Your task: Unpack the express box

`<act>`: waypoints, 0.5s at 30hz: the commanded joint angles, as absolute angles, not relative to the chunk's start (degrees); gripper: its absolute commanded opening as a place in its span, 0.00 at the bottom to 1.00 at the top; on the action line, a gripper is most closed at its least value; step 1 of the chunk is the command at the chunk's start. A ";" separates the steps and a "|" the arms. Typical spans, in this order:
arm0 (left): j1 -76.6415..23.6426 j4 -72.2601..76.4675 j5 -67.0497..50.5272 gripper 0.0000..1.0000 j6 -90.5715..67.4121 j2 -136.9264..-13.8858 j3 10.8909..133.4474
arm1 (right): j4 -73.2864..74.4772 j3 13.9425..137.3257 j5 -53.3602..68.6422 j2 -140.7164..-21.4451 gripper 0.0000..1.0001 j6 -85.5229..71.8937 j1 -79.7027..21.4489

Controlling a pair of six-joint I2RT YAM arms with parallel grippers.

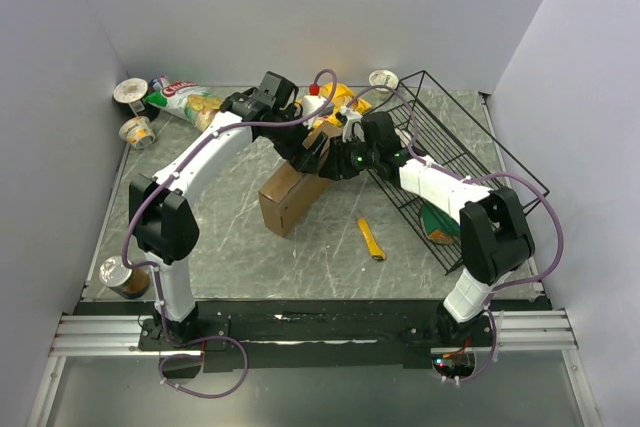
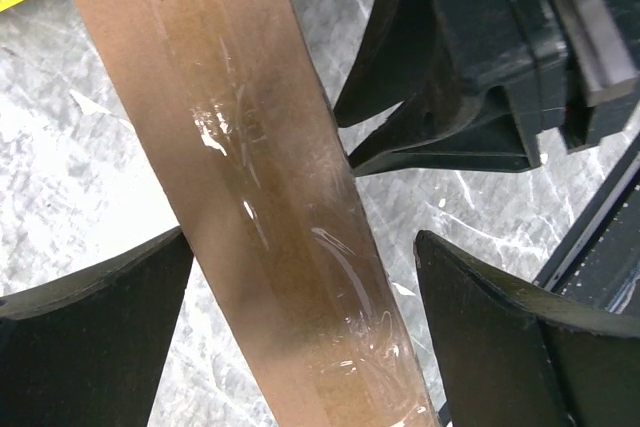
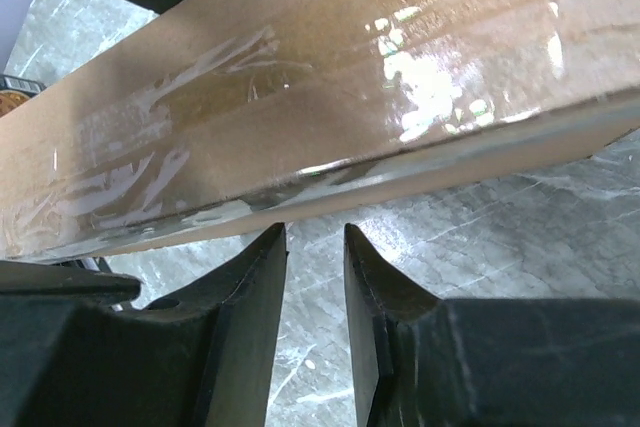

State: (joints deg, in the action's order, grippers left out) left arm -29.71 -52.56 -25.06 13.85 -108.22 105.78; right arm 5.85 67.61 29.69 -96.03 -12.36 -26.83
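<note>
The express box (image 1: 290, 197) is brown cardboard and stands on edge in the middle of the table, leaning up toward the back. Its narrow side is sealed with clear tape (image 2: 270, 197). My left gripper (image 1: 300, 142) is open wide and straddles that taped side (image 2: 300, 237); there is a gap at the right finger (image 2: 520, 347). My right gripper (image 1: 335, 162) comes in from the right. Its jaws (image 3: 313, 232) stand a narrow gap apart just under the box's taped edge (image 3: 300, 117), with only table showing between them.
A black wire basket (image 1: 470, 147) lies tipped at the right with a green packet (image 1: 438, 222) inside. A yellow knife (image 1: 371, 238) lies in front of it. A snack bag (image 1: 185, 97), cups (image 1: 131, 92) and a can (image 1: 125, 277) sit along the left.
</note>
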 commanded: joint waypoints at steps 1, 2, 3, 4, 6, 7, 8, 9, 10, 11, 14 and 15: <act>-29.97 -52.65 -22.77 0.98 12.92 -106.79 107.14 | 3.25 70.49 30.41 -96.24 0.37 -13.18 -26.54; -29.97 -52.65 -22.33 0.99 13.01 -106.70 107.31 | 3.16 70.40 30.50 -96.15 0.37 -13.27 -26.46; -29.97 -52.82 -22.32 0.99 13.27 -106.61 107.58 | 3.08 70.23 30.59 -96.15 0.37 -13.27 -26.54; -29.88 -52.91 -22.24 0.99 13.10 -106.61 107.84 | 3.08 70.22 30.67 -96.15 0.37 -13.27 -26.54; -29.97 -53.17 -22.24 0.97 13.10 -106.52 108.63 | 2.90 70.05 30.67 -96.24 0.37 -13.36 -26.63; -29.97 -53.43 -22.50 0.95 13.18 -106.52 108.89 | 2.73 70.05 30.67 -96.33 0.36 -13.27 -26.72; -29.97 -53.96 -22.76 0.95 13.18 -106.70 109.33 | 2.72 70.05 30.67 -96.50 0.36 -13.27 -26.81; -29.97 -54.31 -23.20 0.94 13.53 -106.61 109.42 | 2.72 70.05 30.59 -96.50 0.36 -13.27 -26.89; -29.97 -54.49 -23.12 0.91 13.71 -106.61 109.42 | 2.64 70.14 30.50 -96.68 0.36 -13.27 -27.07; -29.97 -54.58 -23.12 0.90 13.80 -106.61 109.16 | 2.72 70.14 30.50 -96.68 0.36 -13.27 -27.07; -29.97 -55.28 -23.20 0.86 14.15 -106.52 109.42 | 2.81 70.22 30.41 -96.68 0.36 -13.10 -27.42; -29.97 -55.72 -23.46 0.87 14.85 -106.44 109.34 | 2.81 70.14 30.24 -96.68 0.36 -13.01 -27.51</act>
State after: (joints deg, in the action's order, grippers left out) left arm -29.71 -53.74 -23.05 13.91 -108.22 107.00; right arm 5.08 67.61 29.95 -96.49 -12.62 -27.00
